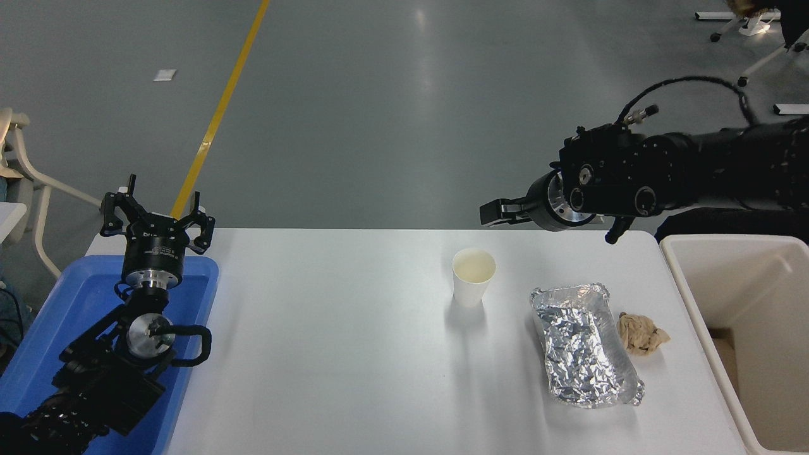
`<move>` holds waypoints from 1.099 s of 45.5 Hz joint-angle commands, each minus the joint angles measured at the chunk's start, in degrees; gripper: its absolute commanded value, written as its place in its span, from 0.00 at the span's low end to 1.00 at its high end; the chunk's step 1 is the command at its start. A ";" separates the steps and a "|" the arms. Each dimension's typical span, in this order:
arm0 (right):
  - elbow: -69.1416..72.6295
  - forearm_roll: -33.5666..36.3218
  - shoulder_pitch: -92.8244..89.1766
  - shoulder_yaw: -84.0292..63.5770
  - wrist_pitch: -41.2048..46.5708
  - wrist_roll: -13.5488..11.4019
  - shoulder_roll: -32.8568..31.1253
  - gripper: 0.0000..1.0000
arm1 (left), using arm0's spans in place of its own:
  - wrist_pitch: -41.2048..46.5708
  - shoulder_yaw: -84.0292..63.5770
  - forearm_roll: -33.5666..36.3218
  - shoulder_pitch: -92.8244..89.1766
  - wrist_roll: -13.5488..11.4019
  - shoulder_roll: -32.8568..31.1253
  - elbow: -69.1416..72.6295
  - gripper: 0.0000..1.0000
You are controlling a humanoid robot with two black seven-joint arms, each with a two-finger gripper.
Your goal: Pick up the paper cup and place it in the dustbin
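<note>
The paper cup (473, 278) stands upright and empty on the white table (328, 354), right of the middle. The cream-white dustbin (758, 278) stands off the table's right edge. My right gripper (490, 212) hangs above the table's far edge, pointing left, just up and right of the cup and apart from it. It is seen edge-on and holds nothing. My left gripper (155, 212) is open and parked over the blue tray at the lower left.
A crinkled silver foil tray (584, 344) lies right of the cup, with a crumpled brown paper ball (641, 333) beside it, between it and the dustbin. A shallow blue tray (76, 297) sits at the table's left end. A chair frame (25, 164) stands at far left.
</note>
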 commanded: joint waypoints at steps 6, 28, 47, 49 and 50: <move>-9.33 -0.16 -13.59 3.36 -3.96 -0.06 3.59 1.00 | 0.01 0.00 0.09 -0.04 0.00 0.04 0.00 0.99; -13.90 -2.00 -20.01 5.73 -5.72 -4.45 3.59 0.55 | 0.01 0.00 0.01 -0.04 0.00 0.04 0.00 0.99; -12.94 -1.03 -18.87 5.73 -5.46 -5.86 3.59 0.00 | 0.01 0.00 0.01 -0.04 0.00 0.04 0.00 0.99; -12.50 -1.12 -18.26 5.73 -5.46 -6.04 3.59 0.00 | 0.01 0.00 0.01 0.05 0.00 0.04 0.00 0.99; -12.24 -1.12 -18.08 5.73 -5.46 -6.13 3.59 0.00 | 0.01 0.00 0.09 0.05 0.00 0.04 0.00 0.99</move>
